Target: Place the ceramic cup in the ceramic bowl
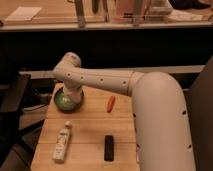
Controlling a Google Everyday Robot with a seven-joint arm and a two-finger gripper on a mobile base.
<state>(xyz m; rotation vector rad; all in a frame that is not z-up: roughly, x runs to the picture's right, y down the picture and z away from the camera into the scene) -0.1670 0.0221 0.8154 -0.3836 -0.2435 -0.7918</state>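
Note:
The green ceramic bowl (65, 102) sits at the far left corner of the wooden table (90, 127). My white arm reaches in from the right, and its wrist bends down over the bowl. The gripper (72, 95) is at the bowl, right above its inside, mostly hidden behind the wrist. The white ceramic cup does not show; it is hidden or out of view.
An orange carrot (110, 103) lies to the right of the bowl. A white bottle with a label (62, 142) lies near the front left. A black flat object (108, 147) lies at the front middle. A dark shelf runs behind the table.

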